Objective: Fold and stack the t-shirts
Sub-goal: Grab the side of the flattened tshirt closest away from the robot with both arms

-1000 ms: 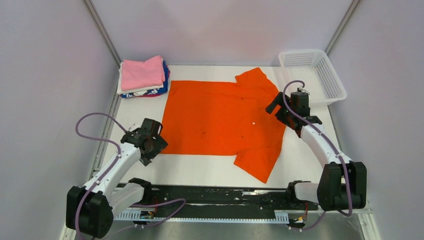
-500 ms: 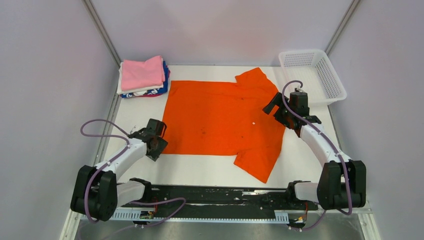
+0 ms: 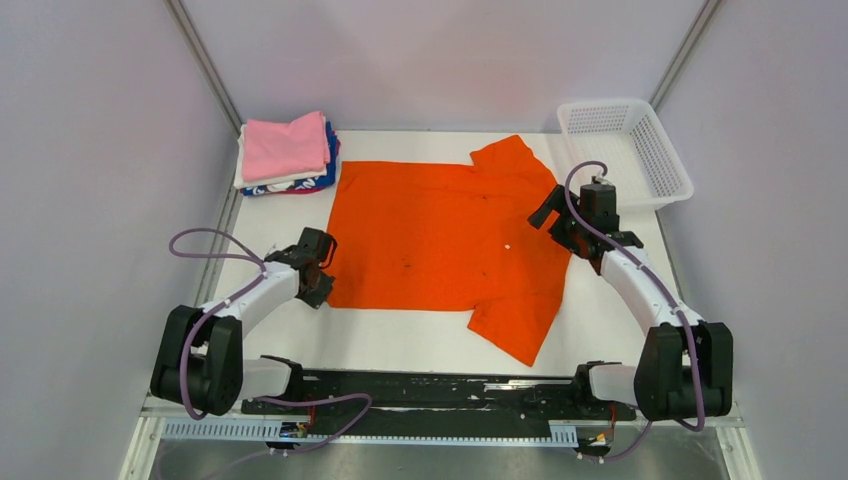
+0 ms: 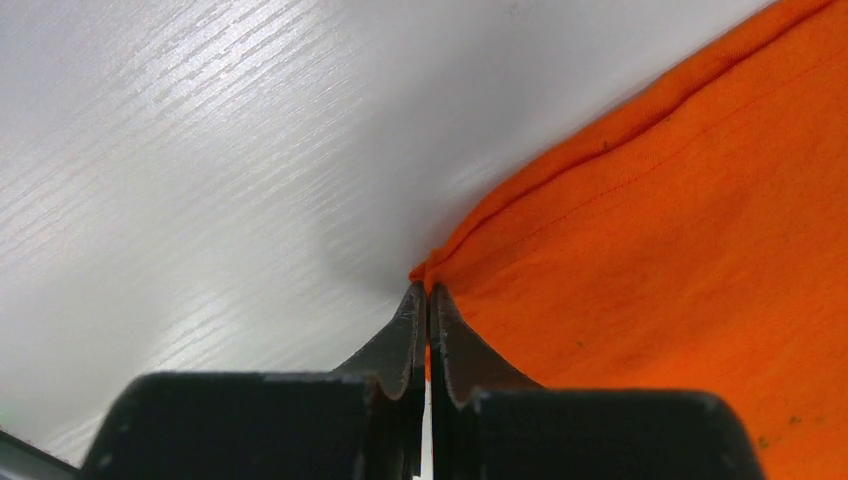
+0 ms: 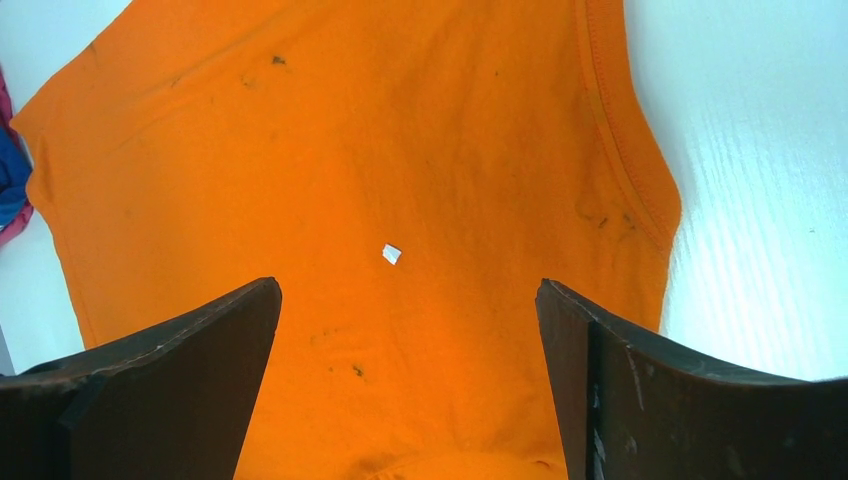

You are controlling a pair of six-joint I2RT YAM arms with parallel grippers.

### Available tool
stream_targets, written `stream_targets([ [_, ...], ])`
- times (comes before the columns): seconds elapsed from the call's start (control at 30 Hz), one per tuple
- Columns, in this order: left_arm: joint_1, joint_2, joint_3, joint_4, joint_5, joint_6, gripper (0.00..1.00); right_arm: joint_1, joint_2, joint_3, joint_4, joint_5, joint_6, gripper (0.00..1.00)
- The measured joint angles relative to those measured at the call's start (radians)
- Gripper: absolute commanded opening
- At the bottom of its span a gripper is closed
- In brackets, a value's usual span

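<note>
Grasp stage of the first fold, by my read. Orange tee (image 3: pixel 440 235) lies spread flat mid-table (image 3: pixel 400 340), hem to the left, collar to the right, one sleeve pointing far and one near. Left gripper (image 3: pixel 320 290) is down at the near hem corner. Its wrist view shows the jaws pressed together with the corner of the cloth nipped right at the tips, so it has the tee, but only by a thin bite. Right gripper (image 3: pixel 555 218) hangs over the collar-side edge, jaws spread wide, nothing between them. Its wrist view looks down on bare cloth and a small white speck (image 5: pixel 392 255), with no contact as far as I can tell. Stack (image 3: pixel 287 148) of folded tees, pink on top, then white, then blue, sits at the far-left corner, just beside the orange tee's far hem corner, maybe touching. Basket (image 3: pixel 640 150) is far right, apart from the tee. No fold in the orange one yet, so this shirt is at the very start. Next move, I'd guess: right arm shifts to the near shoulder, drops and pinches there, so both arms hold the same long edge and can carry it over. Calls for a low, level lift with the cloth taut between the grips so the crease runs straight. Main risk is the left's shallow bite slipping off the corner.
</note>
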Motion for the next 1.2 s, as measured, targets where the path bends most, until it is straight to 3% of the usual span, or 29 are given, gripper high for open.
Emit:
stream_targets([
  [0.17, 0.000, 0.002, 0.011, -0.021, 0.003, 0.019, 0.00, 0.021, -0.004, 0.021, -0.074, 0.014, -0.012, 0.98],
  [0.3, 0.000, -0.008, 0.032, -0.056, 0.003, 0.050, 0.00, 0.111, -0.004, 0.077, -0.227, 0.051, -0.055, 0.97],
  [0.6, 0.005, -0.014, 0.094, -0.117, 0.003, 0.108, 0.00, 0.376, -0.006, 0.039, -0.537, -0.035, -0.056, 0.77],
  [0.83, 0.005, -0.010, 0.106, -0.147, 0.004, 0.141, 0.00, 0.543, -0.006, -0.117, -0.623, -0.084, 0.078, 0.60],
  [1.2, 0.006, -0.004, 0.101, -0.145, 0.026, 0.159, 0.00, 0.564, 0.042, -0.191, -0.586, 0.016, 0.248, 0.39],
])
